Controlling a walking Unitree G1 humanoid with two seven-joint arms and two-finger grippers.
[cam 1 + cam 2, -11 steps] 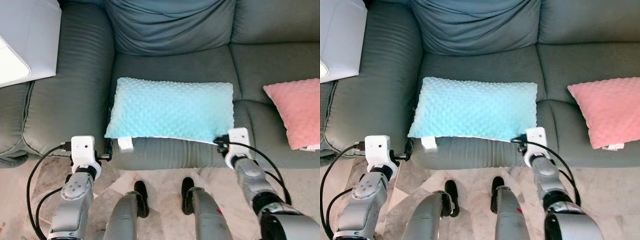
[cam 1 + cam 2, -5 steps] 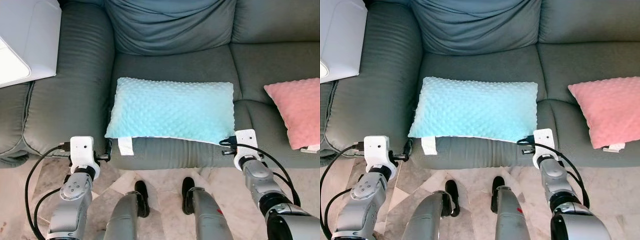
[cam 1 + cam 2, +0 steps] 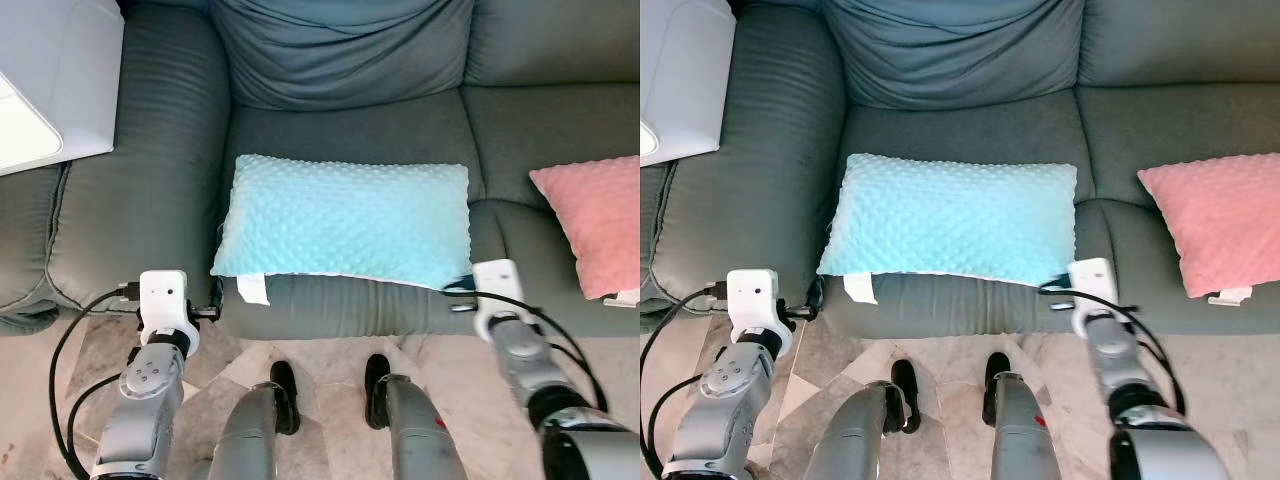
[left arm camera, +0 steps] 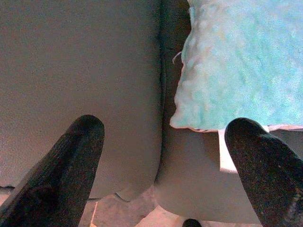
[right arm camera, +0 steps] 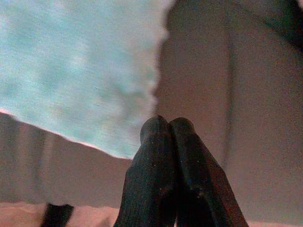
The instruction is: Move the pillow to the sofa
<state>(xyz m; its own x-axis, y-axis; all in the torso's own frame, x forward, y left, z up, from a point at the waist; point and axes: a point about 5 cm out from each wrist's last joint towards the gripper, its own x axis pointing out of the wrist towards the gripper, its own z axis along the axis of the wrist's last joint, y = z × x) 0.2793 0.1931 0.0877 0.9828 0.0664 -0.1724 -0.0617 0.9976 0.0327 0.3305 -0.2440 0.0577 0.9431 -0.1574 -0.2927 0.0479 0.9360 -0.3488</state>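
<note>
So the pillow [image 3: 343, 222] is lying flat on the sofa [image 3: 340, 120] seat, left-hand cushion, front edge right at the seat's lip; my left pincer [image 4: 163, 156] is spread wide open with nothing in it, just off the pillow's near left corner, beside the armrest; my right pincer [image 5: 168, 125] has its fingers pressed together, empty, just by the near right corner; pink cushion [image 3: 592, 235] sits on the seat to the right.

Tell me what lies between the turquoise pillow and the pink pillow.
Only bare grey sofa cushion separates the turquoise pillow from the pink pillow, seen in both eye views.
</note>
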